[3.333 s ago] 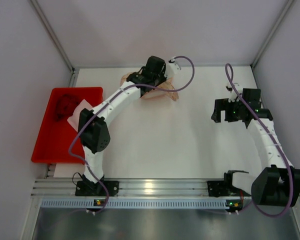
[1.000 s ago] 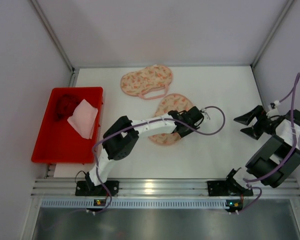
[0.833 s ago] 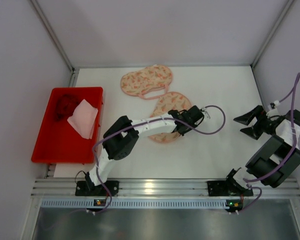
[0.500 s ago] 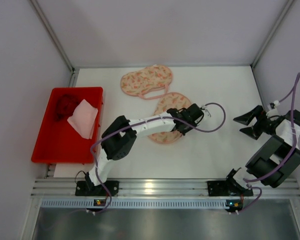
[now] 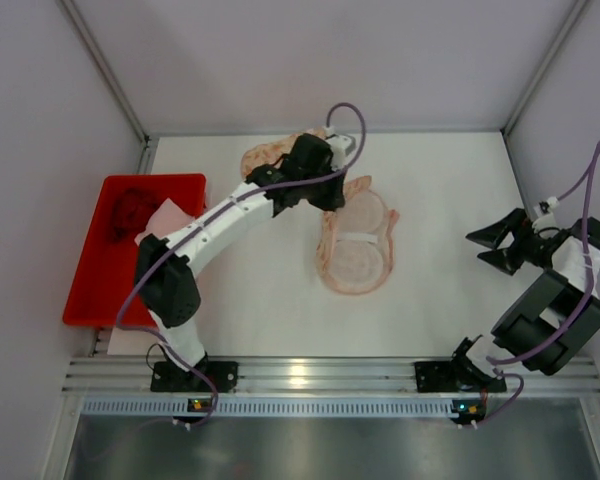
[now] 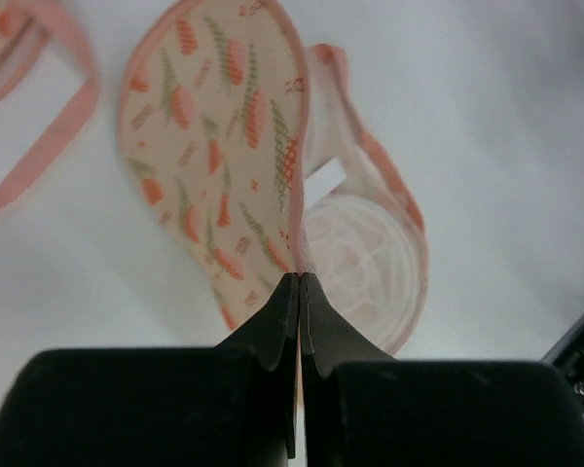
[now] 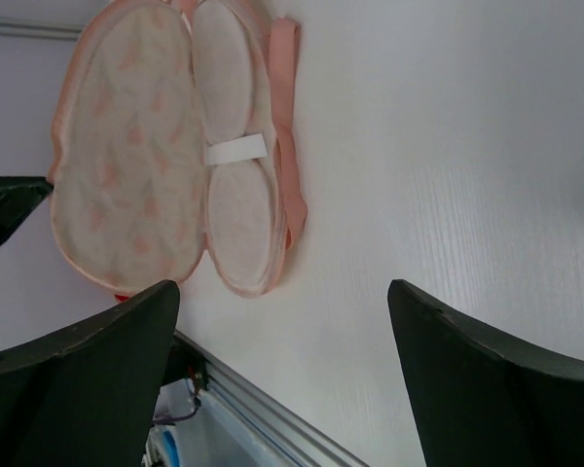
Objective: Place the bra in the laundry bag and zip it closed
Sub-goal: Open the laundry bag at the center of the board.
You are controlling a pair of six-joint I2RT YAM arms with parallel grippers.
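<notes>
The bra (image 5: 263,160) lies flat on the table (image 5: 450,180), beyond the left gripper (image 6: 300,282) and off to the jaws' left, outside the bag. The carrot-print laundry bag (image 5: 356,250) gapes open! Those jaws are pressed together on its lid (image 6: 224,146), standing it upright, with the mesh lining just past the tips. The right gripper (image 5: 495,245) hangs well apart, jaws spread wide, nothing between them.
</notes>
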